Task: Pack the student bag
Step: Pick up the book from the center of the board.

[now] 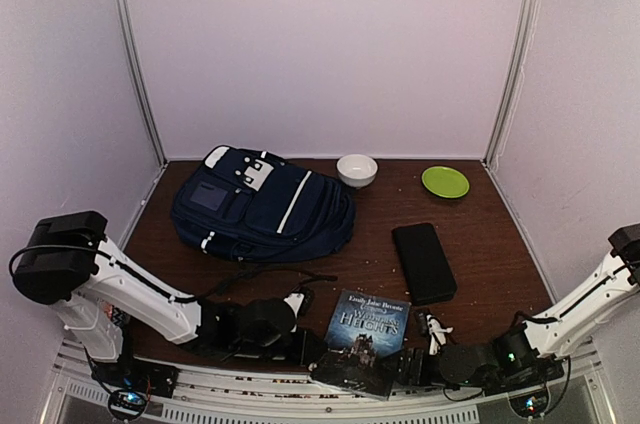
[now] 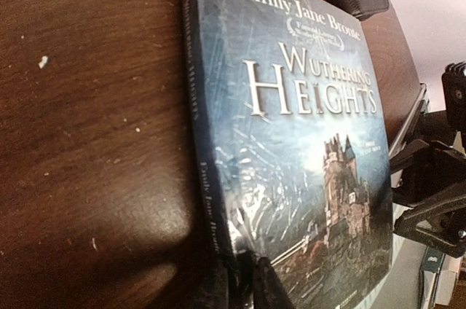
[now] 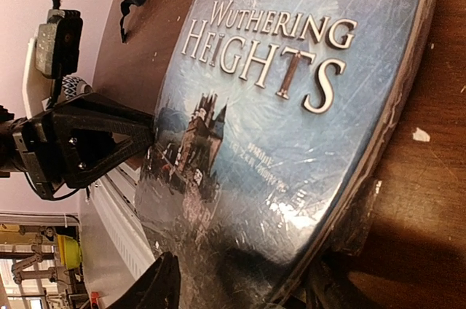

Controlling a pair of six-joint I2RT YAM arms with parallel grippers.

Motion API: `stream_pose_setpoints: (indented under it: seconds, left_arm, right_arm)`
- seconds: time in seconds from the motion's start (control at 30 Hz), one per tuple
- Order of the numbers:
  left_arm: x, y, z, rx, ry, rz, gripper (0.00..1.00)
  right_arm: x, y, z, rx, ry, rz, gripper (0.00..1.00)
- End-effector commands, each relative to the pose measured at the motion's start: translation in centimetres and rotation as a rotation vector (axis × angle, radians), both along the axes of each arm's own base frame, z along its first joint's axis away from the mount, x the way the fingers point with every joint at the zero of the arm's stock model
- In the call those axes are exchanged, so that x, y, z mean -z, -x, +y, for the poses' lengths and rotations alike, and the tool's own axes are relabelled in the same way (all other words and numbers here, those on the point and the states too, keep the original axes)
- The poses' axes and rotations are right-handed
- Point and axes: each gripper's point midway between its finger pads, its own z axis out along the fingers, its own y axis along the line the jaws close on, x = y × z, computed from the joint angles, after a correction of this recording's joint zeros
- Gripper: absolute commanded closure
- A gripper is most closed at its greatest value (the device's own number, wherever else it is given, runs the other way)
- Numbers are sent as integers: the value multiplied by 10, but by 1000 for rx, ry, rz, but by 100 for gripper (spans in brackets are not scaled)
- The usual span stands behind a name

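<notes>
While left gripper (image 2: 244,283) is pinching one Wuthering Heights book (image 1: 372,329) near one student bag (image 1: 262,206), right gripper (image 3: 240,287) is straddling it, spread.

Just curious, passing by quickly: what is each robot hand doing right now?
left gripper: shut on the book, at its near spine corner.
right gripper: open, fingers spread either side of the book's near edge.

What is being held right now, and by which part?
The book: the left gripper pinches its near spine corner; the right gripper straddles the other near corner, grip unclear.
</notes>
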Motion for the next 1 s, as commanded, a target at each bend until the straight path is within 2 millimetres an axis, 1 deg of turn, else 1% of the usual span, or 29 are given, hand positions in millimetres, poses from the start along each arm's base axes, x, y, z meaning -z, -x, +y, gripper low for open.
stream_pose_setpoints:
  seconds: [0.0, 0.07, 0.2, 0.27, 0.47, 0.6, 0.7, 0.8, 0.97]
  left_arm:
    - [-4, 76, -25, 277, 97, 151, 68]
    - [-4, 76, -23, 272, 98, 150, 60]
    - [-7, 72, -18, 253, 105, 149, 40]
    - [-8, 71, -16, 246, 113, 149, 36]
    - [-8, 73, -21, 265, 124, 151, 37]
    - [-10, 74, -23, 276, 133, 147, 38]
    - [-11, 75, -25, 287, 139, 145, 39]
    - [-11, 76, -26, 299, 143, 144, 39]
    - [-12, 79, -30, 325, 149, 143, 40]
  right_arm:
    - [-173, 1, 53, 31, -699, 40, 43]
    - [-175, 1, 53, 28, -695, 32, 43]
    - [-173, 1, 50, 28, -686, 31, 42]
    - [-175, 1, 48, 28, -698, 28, 42]
    - [-181, 2, 55, 22, -709, 14, 43]
    - [-175, 2, 63, 27, -688, 30, 47]
    - [-175, 2, 68, 33, -704, 42, 50]
    - [-173, 2, 78, 31, -694, 52, 54]
    - [-177, 6, 97, 0, -715, 74, 57]
